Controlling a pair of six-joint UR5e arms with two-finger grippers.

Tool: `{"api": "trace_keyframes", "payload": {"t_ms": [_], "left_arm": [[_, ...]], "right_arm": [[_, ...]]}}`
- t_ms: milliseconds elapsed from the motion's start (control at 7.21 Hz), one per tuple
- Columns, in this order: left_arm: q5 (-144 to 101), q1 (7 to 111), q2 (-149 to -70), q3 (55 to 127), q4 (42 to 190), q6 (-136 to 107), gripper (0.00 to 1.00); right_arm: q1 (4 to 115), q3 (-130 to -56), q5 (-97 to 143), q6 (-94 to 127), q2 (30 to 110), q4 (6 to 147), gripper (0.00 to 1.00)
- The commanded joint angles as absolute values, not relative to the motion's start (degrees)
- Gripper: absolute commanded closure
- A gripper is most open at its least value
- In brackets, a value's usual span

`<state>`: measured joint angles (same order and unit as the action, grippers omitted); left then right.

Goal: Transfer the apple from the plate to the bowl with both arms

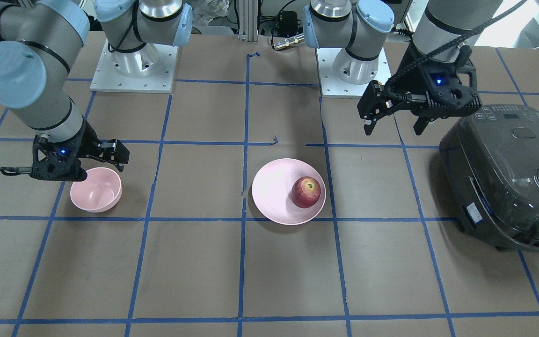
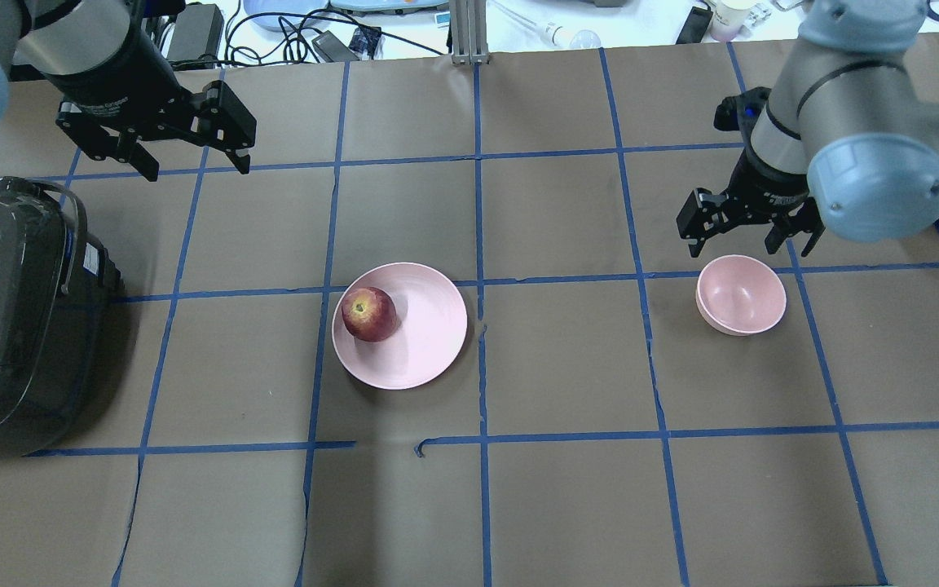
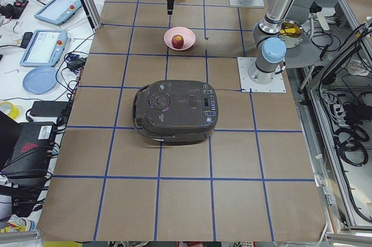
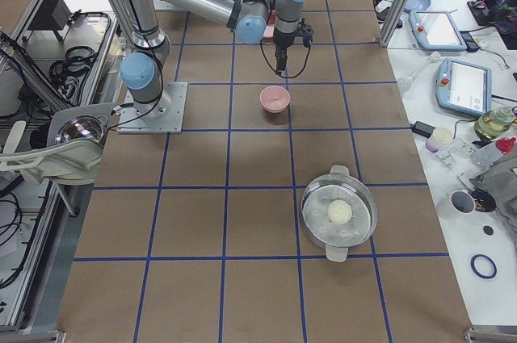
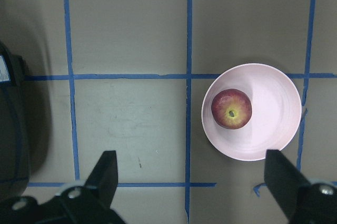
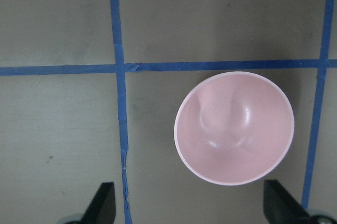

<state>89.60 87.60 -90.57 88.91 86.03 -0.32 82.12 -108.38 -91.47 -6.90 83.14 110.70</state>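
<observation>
Apple [image 2: 369, 314] first: it sits stem-up on the left part of the plate [image 2: 429, 342], close to the middle of the worktop [image 2: 567, 367] and a little toward my left end. Nothing is touching it.

Starting at the left edge, the rice cooker [image 2: 5, 310] takes up that end. My left gripper [image 2: 192, 163] hangs high above the worktop between the cooker and the plate, spread wide and empty. In its wrist view the apple lies ahead and off to the right, not between the fingers. Toward the right end stands the bowl [image 2: 742, 292], empty and well apart from the plate. My right gripper [image 2: 742, 243] is well above it, also wide and carrying nothing.

I judge the step in hand to be the left arm's reach for the apple, with nothing of the transfer done yet. To do it well I should:

- Slide right until the stem dimple is centred between my fingers, and only then come down.
- Keep the fingertips inside the plate's rim and off its floor, so the plate is neither pinned nor dragged.
- Close at the apple's widest girth, because a round, smooth fruit could roll or squirt out from a high or off-centre pinch.
- Lift straight up.

My right gripper looks well placed to take the apple over the bowl, provided it leaves room there.
</observation>
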Motion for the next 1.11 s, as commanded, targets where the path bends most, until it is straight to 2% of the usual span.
{"api": "trace_keyframes", "payload": {"t_ms": [0, 416, 554, 693, 832, 970], "left_arm": [[89.56, 88.5, -91.14, 90.96, 85.17, -2.53, 0.0], [89.65, 91.99, -93.5, 94.81, 80.43, -7.17, 0.0], [90.08, 95.07, -94.91, 97.79, 74.5, -9.82, 0.0], [89.91, 95.62, -95.88, 101.39, 71.31, -13.67, 0.0], [90.0, 95.89, -96.93, 105.86, 66.76, -14.41, 0.0], [89.3, 96.15, -98.25, 109.74, 60.79, -14.76, 0.0]], "right_arm": [[81.74, -115.82, -91.49, -7.03, 79.21, 122.64, 0.0], [81.83, -119.96, -91.49, -7.03, 76.47, 131.38, 0.27], [81.83, -120.06, -91.49, -7.29, 76.38, 131.66, 0.46], [81.83, -119.71, -91.67, -8.17, 76.38, 131.66, 0.75], [81.83, -119.62, -91.84, -8.26, 76.46, 131.75, 0.99], [81.83, -119.45, -91.85, -8.26, 76.64, 132.01, 1.0]]}}
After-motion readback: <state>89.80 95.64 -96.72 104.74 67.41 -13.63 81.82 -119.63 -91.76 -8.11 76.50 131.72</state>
